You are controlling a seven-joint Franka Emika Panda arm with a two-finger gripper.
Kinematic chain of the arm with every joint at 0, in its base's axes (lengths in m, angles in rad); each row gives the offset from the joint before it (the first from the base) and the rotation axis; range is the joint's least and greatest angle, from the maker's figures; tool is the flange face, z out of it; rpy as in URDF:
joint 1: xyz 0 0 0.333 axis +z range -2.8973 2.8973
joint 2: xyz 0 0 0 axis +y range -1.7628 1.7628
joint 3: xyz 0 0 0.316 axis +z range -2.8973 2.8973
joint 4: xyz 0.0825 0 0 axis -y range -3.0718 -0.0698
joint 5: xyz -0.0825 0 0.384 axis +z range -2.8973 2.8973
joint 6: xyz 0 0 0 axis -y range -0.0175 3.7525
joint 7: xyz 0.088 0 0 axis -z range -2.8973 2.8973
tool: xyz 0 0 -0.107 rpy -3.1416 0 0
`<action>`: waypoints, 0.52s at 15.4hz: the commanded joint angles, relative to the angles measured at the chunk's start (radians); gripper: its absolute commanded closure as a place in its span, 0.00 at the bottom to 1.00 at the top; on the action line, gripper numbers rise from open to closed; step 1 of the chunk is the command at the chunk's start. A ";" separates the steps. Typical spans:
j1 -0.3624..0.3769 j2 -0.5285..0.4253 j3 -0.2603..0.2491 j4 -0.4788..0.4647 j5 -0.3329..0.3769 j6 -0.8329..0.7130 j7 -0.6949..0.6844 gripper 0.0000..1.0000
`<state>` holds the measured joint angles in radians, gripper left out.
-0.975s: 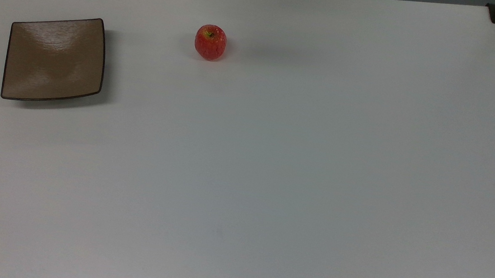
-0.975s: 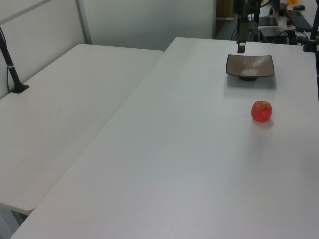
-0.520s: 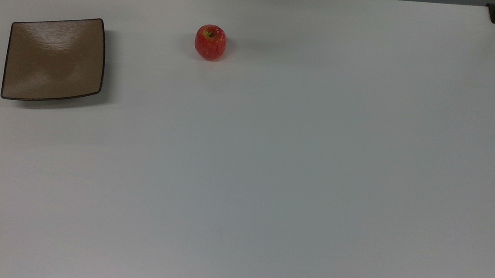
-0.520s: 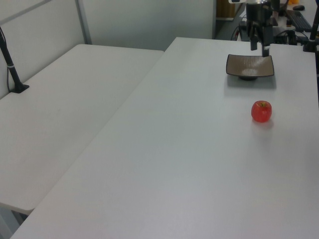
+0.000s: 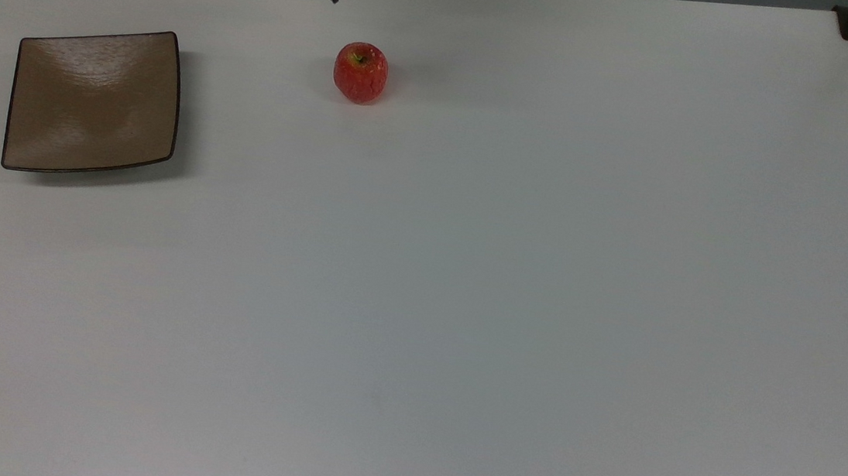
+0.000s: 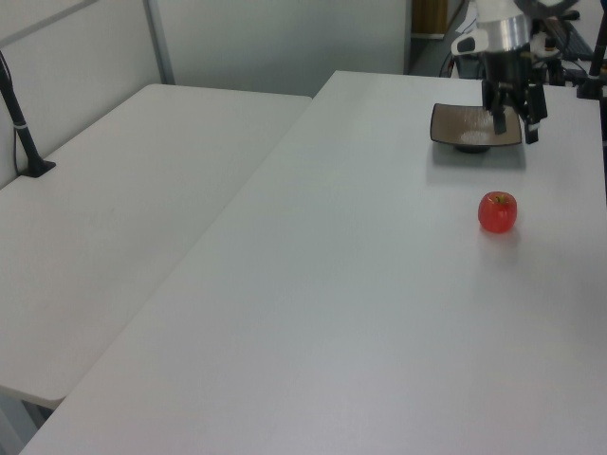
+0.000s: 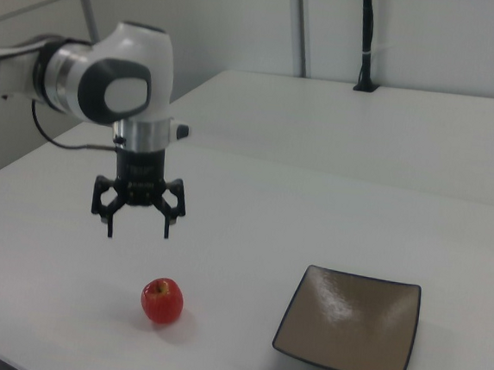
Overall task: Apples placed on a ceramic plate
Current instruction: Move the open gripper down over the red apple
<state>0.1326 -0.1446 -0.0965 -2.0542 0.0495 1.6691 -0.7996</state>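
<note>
Still unpicked: apple [image 7: 162, 300] alone near worktop [image 5: 467, 273] far edge, well apart from plate [image 7: 349, 322].
Probably light, firm, round, slippery; grip across widest middle; pincer [image 7: 137, 225] spread wide, empty, hovering above.

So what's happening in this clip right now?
A robot arm is setting up to move an apple onto a square brown plate. The apple sits on the white table, apart from the plate, which has nothing on it. The gripper hangs in the air with its fingers spread and nothing between them; in the right view it is above the apple and a little toward the right view's left. Nothing has been picked up yet.
</note>
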 commanded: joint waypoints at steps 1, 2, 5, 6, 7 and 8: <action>0.010 -0.036 0.004 -0.153 -0.054 0.164 -0.018 0.00; 0.010 -0.035 0.006 -0.187 -0.066 0.211 -0.018 0.00; 0.013 -0.020 0.009 -0.262 -0.132 0.342 -0.007 0.00; 0.013 -0.015 0.009 -0.282 -0.146 0.377 -0.006 0.00; 0.013 -0.015 0.009 -0.305 -0.155 0.411 -0.006 0.00; 0.012 -0.013 0.009 -0.325 -0.164 0.446 -0.006 0.00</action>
<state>0.1367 -0.1407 -0.0882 -2.3024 -0.0782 2.0106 -0.8012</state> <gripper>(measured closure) 0.000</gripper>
